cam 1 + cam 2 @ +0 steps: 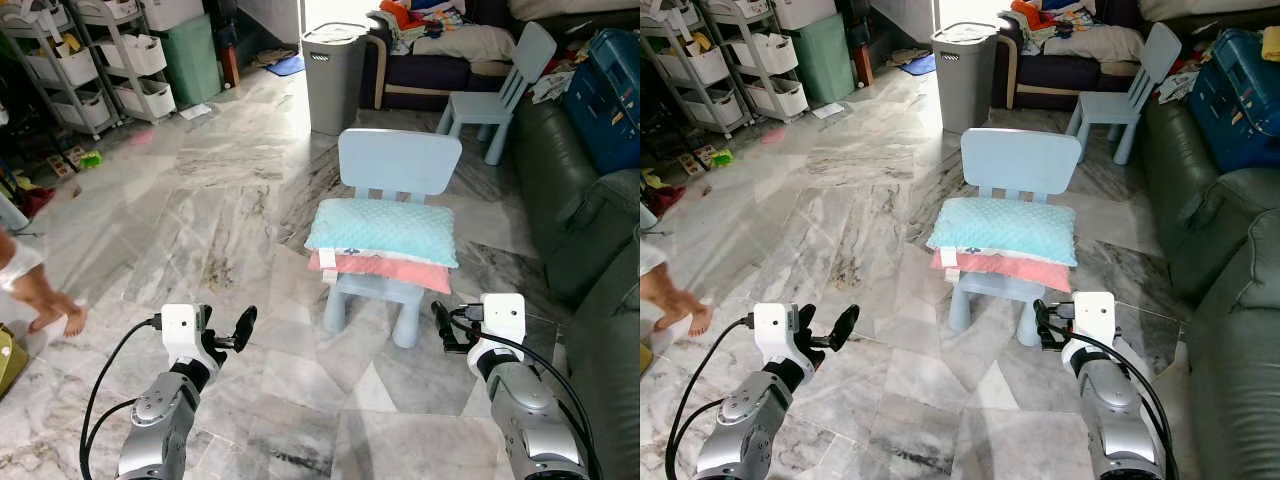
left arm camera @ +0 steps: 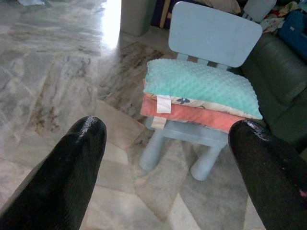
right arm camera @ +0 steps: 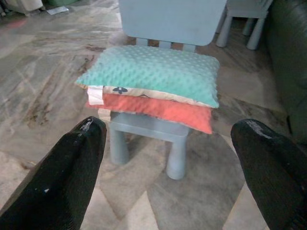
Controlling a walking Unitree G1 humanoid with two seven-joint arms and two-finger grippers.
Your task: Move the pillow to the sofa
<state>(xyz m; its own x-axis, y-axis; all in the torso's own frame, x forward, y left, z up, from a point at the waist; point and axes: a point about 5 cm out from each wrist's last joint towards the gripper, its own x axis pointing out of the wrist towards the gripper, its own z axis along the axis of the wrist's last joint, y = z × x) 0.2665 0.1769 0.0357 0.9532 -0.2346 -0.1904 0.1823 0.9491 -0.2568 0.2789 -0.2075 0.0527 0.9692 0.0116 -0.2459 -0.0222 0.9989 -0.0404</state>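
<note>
Both my left gripper (image 1: 228, 335) and right gripper (image 1: 447, 327) hang spread apart, short of the pillow (image 1: 382, 230) lying crosswise on the chair (image 1: 398, 165) straight ahead, the right slightly nearer.

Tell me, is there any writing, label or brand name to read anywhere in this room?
None can be read.
White fabric tag on the teal dotted pillow: no print legible.
Small motif on that pillow's cream patterned edge: a picture, not letters.
Grey ribbed laundry bin: no label visible.
</note>
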